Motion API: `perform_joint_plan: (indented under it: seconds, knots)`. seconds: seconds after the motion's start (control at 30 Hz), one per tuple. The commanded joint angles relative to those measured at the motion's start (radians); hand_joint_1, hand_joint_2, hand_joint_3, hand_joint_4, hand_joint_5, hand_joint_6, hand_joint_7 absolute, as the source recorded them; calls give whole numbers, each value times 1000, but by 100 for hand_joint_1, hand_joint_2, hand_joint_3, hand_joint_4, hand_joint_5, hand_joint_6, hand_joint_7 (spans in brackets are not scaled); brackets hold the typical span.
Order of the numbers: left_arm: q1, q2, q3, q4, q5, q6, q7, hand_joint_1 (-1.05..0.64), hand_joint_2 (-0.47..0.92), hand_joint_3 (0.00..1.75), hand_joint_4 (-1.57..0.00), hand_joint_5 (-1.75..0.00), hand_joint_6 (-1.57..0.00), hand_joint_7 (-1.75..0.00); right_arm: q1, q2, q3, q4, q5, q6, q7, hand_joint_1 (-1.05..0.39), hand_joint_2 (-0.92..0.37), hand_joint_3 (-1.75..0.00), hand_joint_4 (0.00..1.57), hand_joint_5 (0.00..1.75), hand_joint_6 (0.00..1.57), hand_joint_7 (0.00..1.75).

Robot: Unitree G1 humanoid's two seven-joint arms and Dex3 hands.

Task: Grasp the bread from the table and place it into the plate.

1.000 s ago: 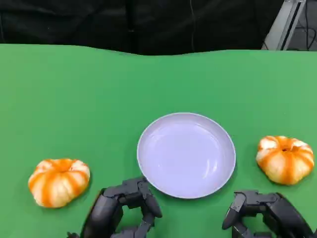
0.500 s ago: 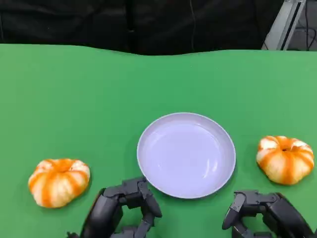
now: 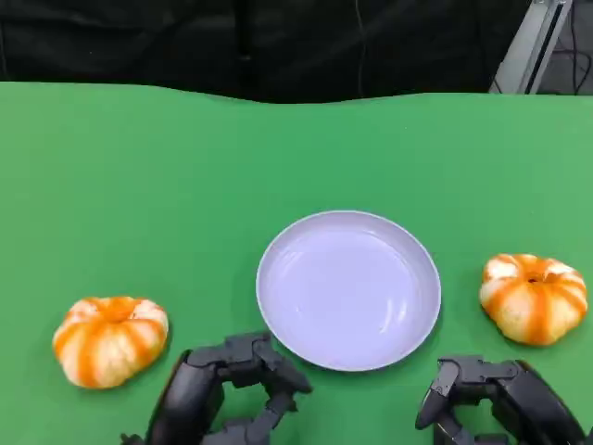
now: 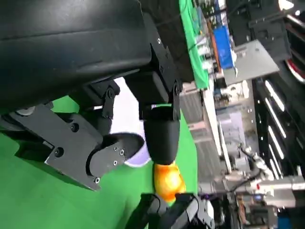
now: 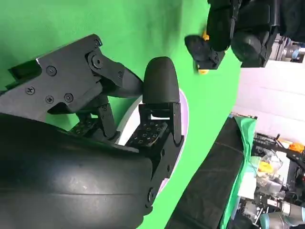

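Two orange-and-white striped, pumpkin-shaped bread buns lie on the green table: one bread (image 3: 109, 339) at the left, the other bread (image 3: 534, 297) at the right. Between them sits an empty white plate (image 3: 347, 289). My left hand (image 3: 227, 394) hovers at the near edge, right of the left bun and just short of the plate's rim, fingers apart and holding nothing. My right hand (image 3: 496, 403) hangs below the right bun, also empty. The left wrist view shows my left hand's fingers (image 4: 161, 133), a sliver of plate (image 4: 138, 153) and the right bun (image 4: 167, 179).
The green table (image 3: 185, 185) stretches far back to a dark curtain. A metal frame leg (image 3: 537, 42) stands at the back right. In the right wrist view my left hand (image 5: 233, 31) shows beyond the plate (image 5: 182, 112).
My left hand's fingers have spread slightly toward the plate. The right hand, both buns and the plate have not moved.
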Motion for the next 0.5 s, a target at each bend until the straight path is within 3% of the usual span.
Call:
perform_joint_plan:
  seconds: [0.03,0.07,0.1,0.27,0.4,0.5]
  knots:
    - [-9,18,4,-31,-9,-17,5,-26,91,22,-103,-21,-107,-1,-4,-10,-8,1,2,7,-10,-14,-64,-91,83,146,86,115]
    - [1,21,-1,-60,-24,1,-5,-34,92,16,-91,-11,-89,-1,-5,-10,-8,3,2,6,-11,-13,-64,-91,83,146,86,116]
    - [8,24,-5,-83,-34,17,-12,-38,92,14,-86,-6,-82,0,-5,-10,-8,4,2,7,-12,-13,-63,-92,83,145,86,116]
    - [36,40,-13,-195,-51,65,-20,-58,92,16,-68,0,-55,0,-11,-9,-6,12,5,-1,-7,-12,-63,-93,82,145,85,116]
    - [37,48,-18,-235,-96,86,-49,-72,92,27,-54,0,-37,0,-13,-9,-6,21,10,-2,-2,-12,-63,-93,82,145,85,116]
    - [40,54,-19,-261,-132,104,-69,-74,92,30,-51,0,-34,0,-13,-9,-6,19,7,-2,-4,-12,-63,-93,82,145,85,117]
